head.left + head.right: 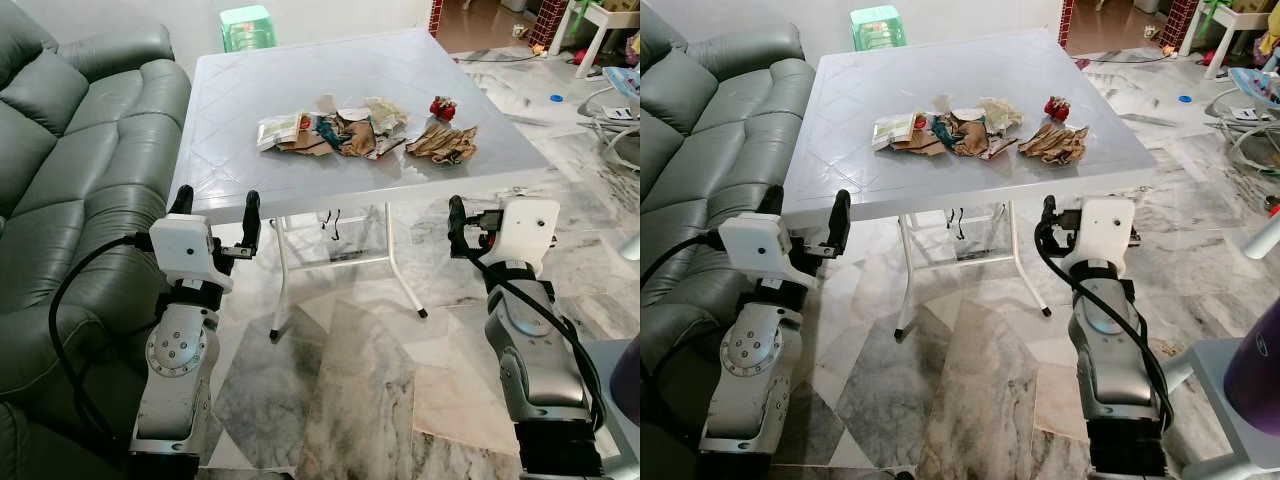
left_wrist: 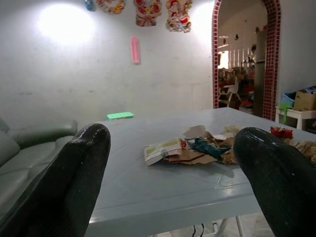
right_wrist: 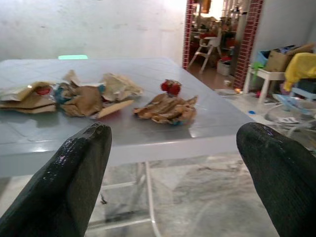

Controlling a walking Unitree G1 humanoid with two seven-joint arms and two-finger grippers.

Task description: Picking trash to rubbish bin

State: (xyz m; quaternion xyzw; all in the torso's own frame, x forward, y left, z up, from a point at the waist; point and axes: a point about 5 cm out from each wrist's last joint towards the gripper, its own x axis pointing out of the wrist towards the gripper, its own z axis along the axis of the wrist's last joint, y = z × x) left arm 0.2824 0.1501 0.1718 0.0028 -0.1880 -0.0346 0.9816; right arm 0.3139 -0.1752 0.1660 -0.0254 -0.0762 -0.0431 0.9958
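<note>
The trash lay in two heaps on the white table (image 1: 240,90), well back from its near edge — a larger pile (image 1: 335,130) of crumpled brown paper, a flat whitish packet at its left end, a teal scrap and pale wrappers. To its right, apart from it, sat a smaller brown crumpled wad (image 1: 443,143), with a little red piece (image 1: 442,107) just behind it.

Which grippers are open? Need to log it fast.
Left gripper: open, empty, at the table edge.
Right gripper: open, empty.
</note>
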